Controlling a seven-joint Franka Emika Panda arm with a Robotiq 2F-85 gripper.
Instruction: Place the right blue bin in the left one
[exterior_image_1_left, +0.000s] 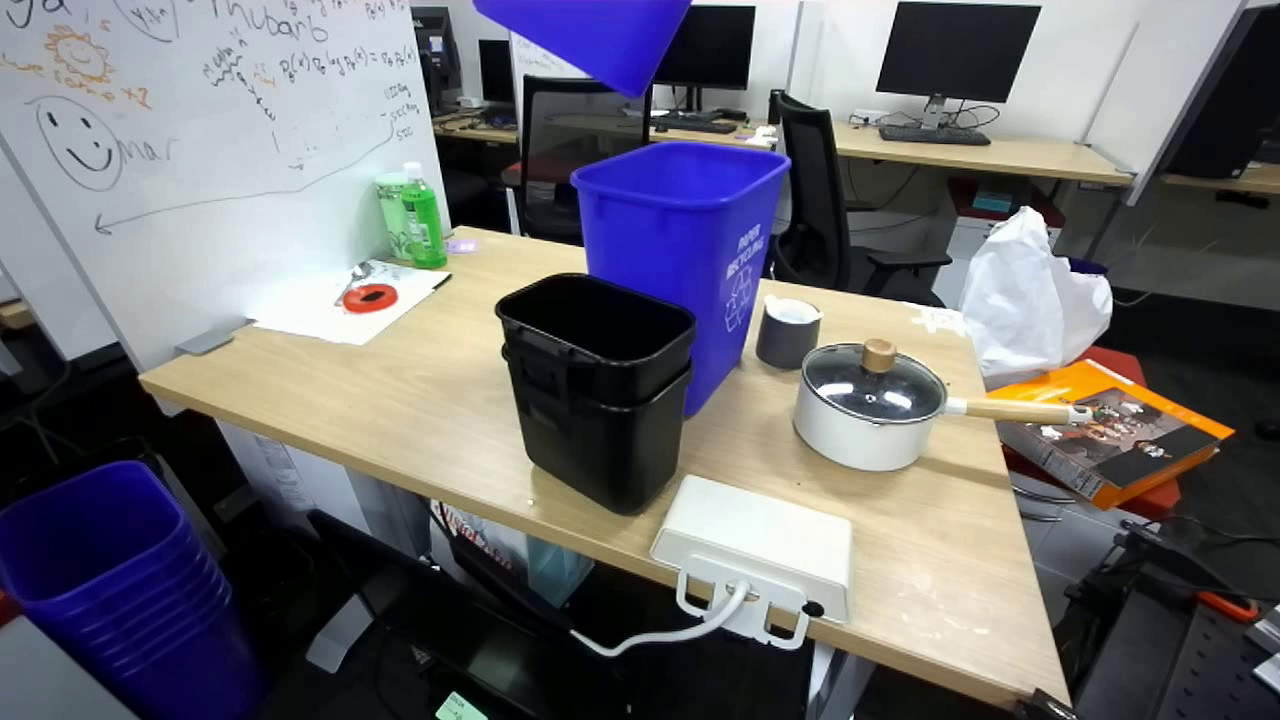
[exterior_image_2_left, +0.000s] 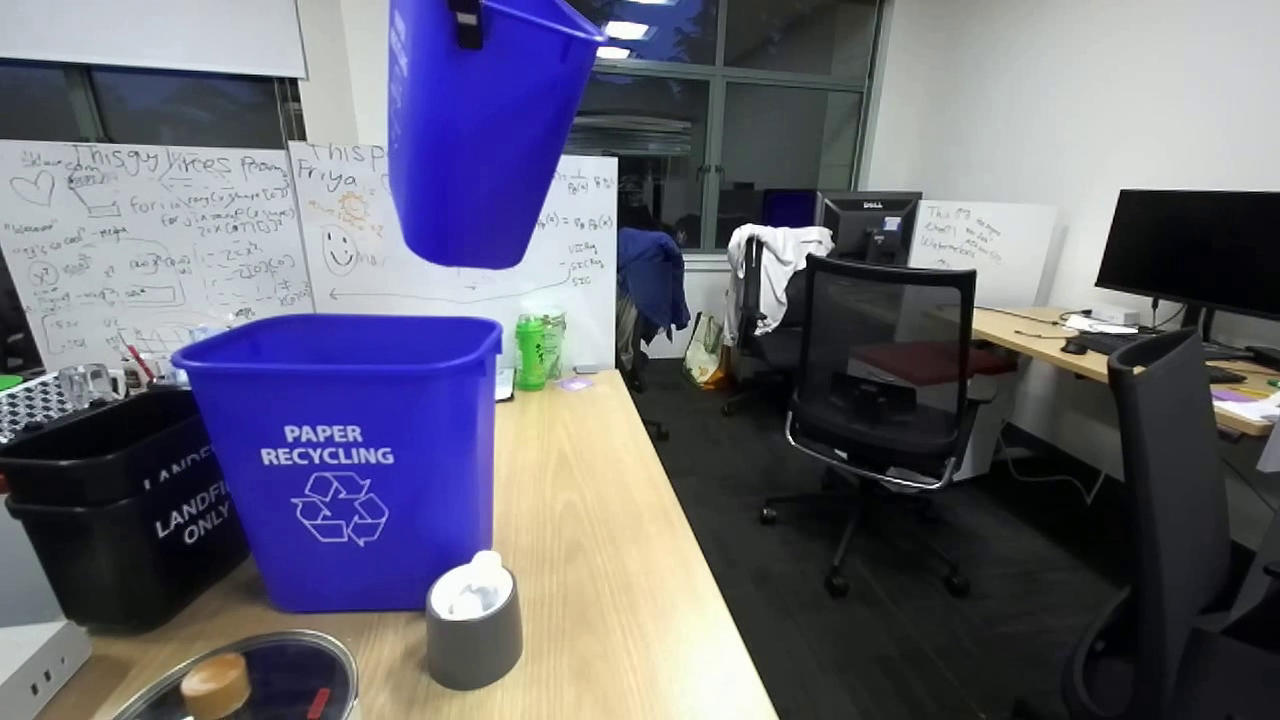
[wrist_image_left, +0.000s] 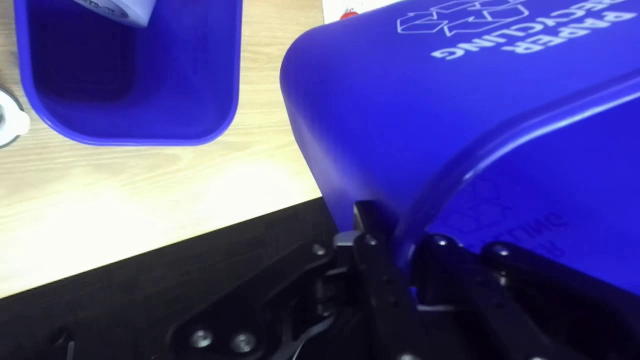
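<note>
The right blue bin (wrist_image_left: 375, 85), tall with white PAPER RECYCLING print, hangs in the air. It is cut off by the top edge in both exterior views (exterior_image_1_left: 610, 50) (exterior_image_2_left: 480, 140). My gripper (wrist_image_left: 407, 245) is shut on its rim near a corner, one finger outside the wall and one inside. A black fingertip also shows on the bin in an exterior view (exterior_image_2_left: 467, 25). The left one (exterior_image_2_left: 430, 480), a matching blue bin with the same print, stands upright on the table (exterior_image_1_left: 650, 240). In the wrist view its open top (wrist_image_left: 200, 95) is left of the held bin, apart from it.
Nested black bins (exterior_image_1_left: 600, 430) stand beside the standing blue bin. A grey cup (exterior_image_1_left: 788, 338), lidded white pot (exterior_image_1_left: 870, 430) and white power box (exterior_image_1_left: 760, 530) are near. A green bottle (exterior_image_1_left: 425, 220) stands by the whiteboard (exterior_image_1_left: 220, 150). A blue basket stack (exterior_image_1_left: 130, 590) is low left.
</note>
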